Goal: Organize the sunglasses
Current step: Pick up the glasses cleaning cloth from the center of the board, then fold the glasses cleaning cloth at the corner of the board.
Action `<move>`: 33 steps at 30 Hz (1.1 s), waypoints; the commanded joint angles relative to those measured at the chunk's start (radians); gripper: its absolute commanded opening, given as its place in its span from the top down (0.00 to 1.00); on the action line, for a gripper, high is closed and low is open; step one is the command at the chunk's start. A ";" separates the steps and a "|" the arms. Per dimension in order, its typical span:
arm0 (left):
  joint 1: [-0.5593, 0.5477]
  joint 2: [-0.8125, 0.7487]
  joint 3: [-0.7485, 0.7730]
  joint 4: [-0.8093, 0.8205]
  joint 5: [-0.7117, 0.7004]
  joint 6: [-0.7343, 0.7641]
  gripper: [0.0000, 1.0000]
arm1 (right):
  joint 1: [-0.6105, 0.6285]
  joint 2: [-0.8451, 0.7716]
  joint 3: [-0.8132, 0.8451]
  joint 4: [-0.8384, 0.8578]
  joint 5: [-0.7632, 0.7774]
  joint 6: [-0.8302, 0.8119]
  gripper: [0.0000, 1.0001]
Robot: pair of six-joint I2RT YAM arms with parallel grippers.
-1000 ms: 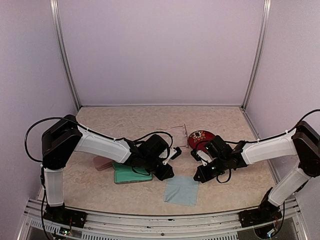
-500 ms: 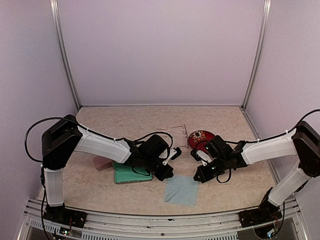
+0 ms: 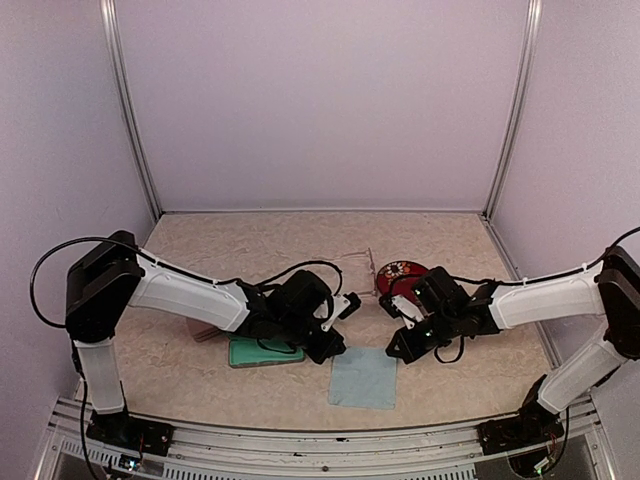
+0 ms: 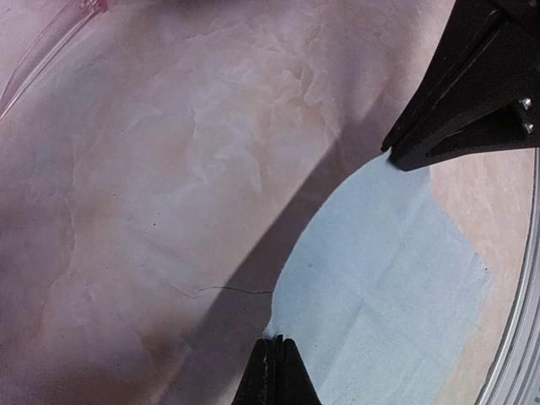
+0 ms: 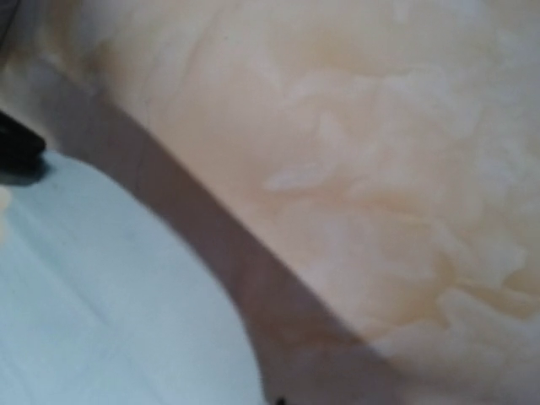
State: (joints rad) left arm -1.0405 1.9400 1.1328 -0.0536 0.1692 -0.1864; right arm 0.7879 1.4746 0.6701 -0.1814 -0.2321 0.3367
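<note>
My left gripper [image 4: 274,354] is pressed together, pinching one corner of the light-blue cloth [image 4: 380,287]. My right gripper [image 4: 401,154] is likewise closed on the neighbouring corner, and the edge between them is raised off the tabletop [image 4: 169,186]. The pale clear sunglasses [image 3: 354,262] lie on the tabletop beyond the left gripper, apart from the cloth. A green case [image 3: 262,352] sits beside my left arm.

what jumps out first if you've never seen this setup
Both arms lean inward over a light-blue cloth at front centre: the left gripper is shut on one far corner, the right gripper seemingly on the other. A teal case lies left of it; farther back are a red flower-patterned item and pale clear glasses.
</note>
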 commanded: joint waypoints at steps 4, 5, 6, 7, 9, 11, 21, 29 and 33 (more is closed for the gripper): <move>-0.038 -0.064 -0.034 0.027 -0.044 -0.004 1.00 | 0.047 -0.049 -0.019 -0.023 0.005 -0.025 1.00; -0.041 -0.067 -0.038 0.027 -0.048 -0.006 1.00 | 0.053 -0.053 -0.021 -0.024 0.006 -0.023 1.00; -0.046 -0.071 -0.041 0.028 -0.051 -0.008 1.00 | 0.060 -0.057 -0.025 -0.025 0.008 -0.021 1.00; -0.050 -0.073 -0.046 0.028 -0.056 -0.009 1.00 | 0.066 -0.062 -0.027 -0.027 0.011 -0.019 1.00; -0.063 -0.077 -0.055 0.027 -0.066 -0.012 1.00 | 0.080 -0.069 -0.034 -0.031 0.015 -0.008 1.00; -0.077 -0.084 -0.065 0.025 -0.081 -0.015 1.00 | 0.093 -0.080 -0.044 -0.033 0.020 0.001 1.00; -0.134 -0.128 -0.125 0.044 -0.136 -0.051 1.00 | 0.157 -0.150 -0.109 -0.026 0.023 0.066 1.00; -0.175 -0.153 -0.172 0.056 -0.159 -0.090 1.00 | 0.202 -0.166 -0.150 0.000 0.026 0.115 1.00; -0.193 -0.155 -0.183 0.058 -0.167 -0.107 1.00 | 0.213 -0.165 -0.159 0.011 0.028 0.116 1.00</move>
State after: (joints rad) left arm -1.2160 1.8114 0.9680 -0.0139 0.0265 -0.2649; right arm 0.9867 1.3247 0.5262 -0.1867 -0.2161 0.4335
